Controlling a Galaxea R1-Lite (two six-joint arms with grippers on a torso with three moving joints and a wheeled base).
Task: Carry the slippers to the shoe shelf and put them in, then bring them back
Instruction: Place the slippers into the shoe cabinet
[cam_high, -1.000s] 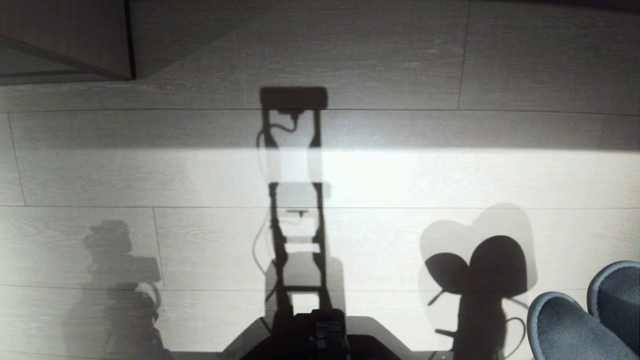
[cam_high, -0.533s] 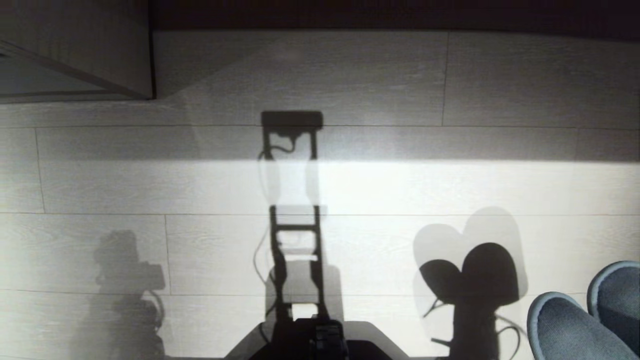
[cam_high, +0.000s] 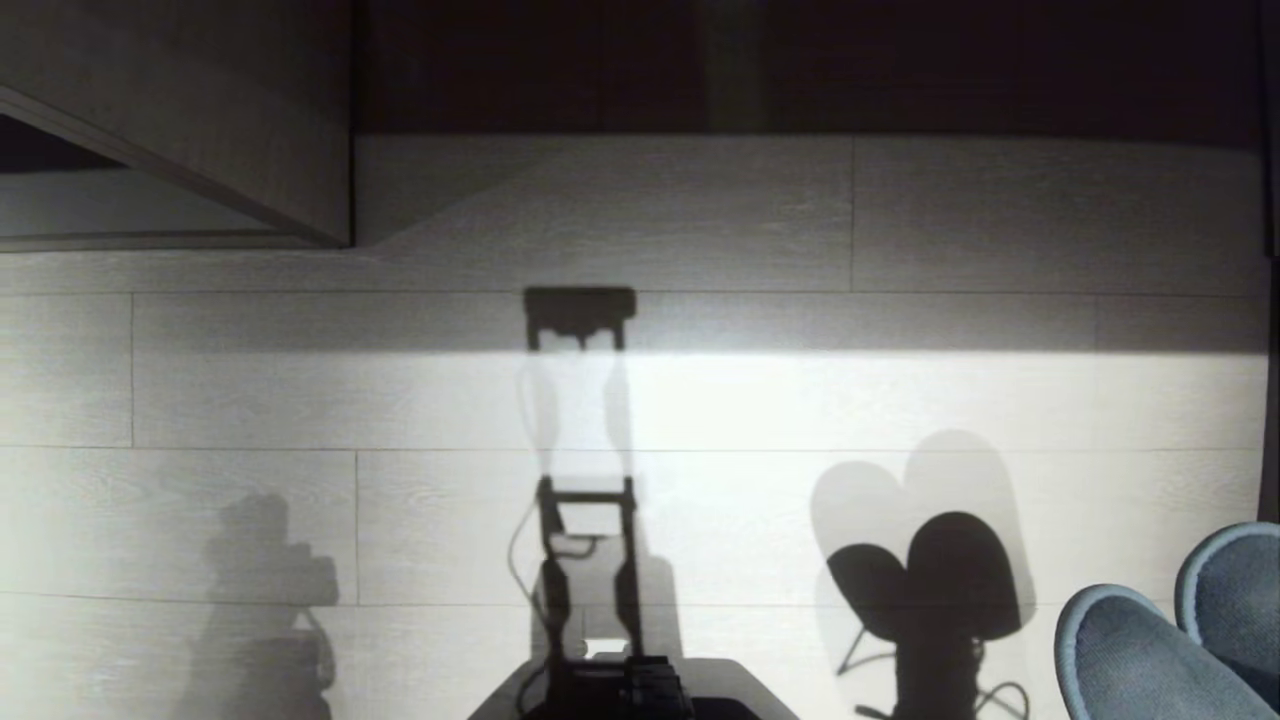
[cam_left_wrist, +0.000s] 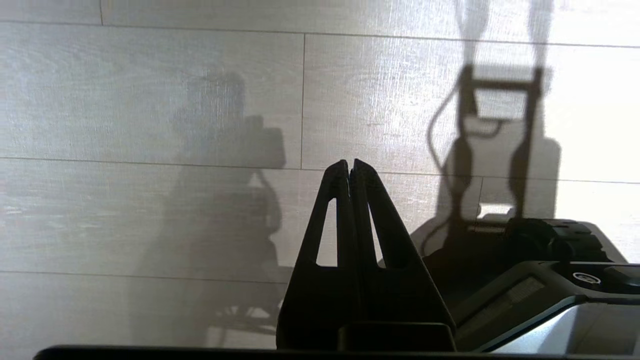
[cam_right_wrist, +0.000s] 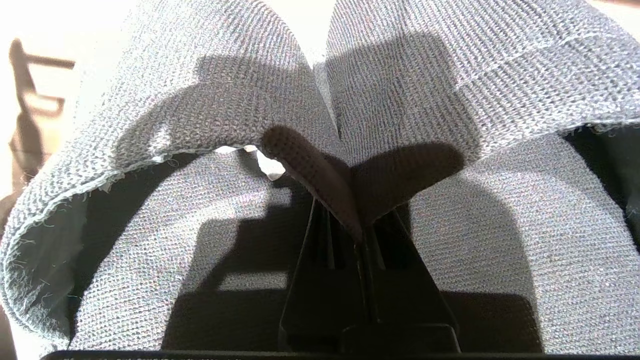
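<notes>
Since a second ago the whole head view has slid down as the robot's body tilts up: more dark wall shows along the top, and a pale wood panel (cam_high: 250, 130) fills more of the upper left, while nothing on the floor (cam_high: 700, 400) itself has shifted. At the lower right corner the slippers (cam_high: 1150, 650) hang together, toes forward. The right gripper (cam_right_wrist: 357, 220) is clamped on their pinched inner edges, presumably so one hand carries both. The left gripper (cam_left_wrist: 350, 167) has its fingers pressed together, empty, idle above the floor.
</notes>
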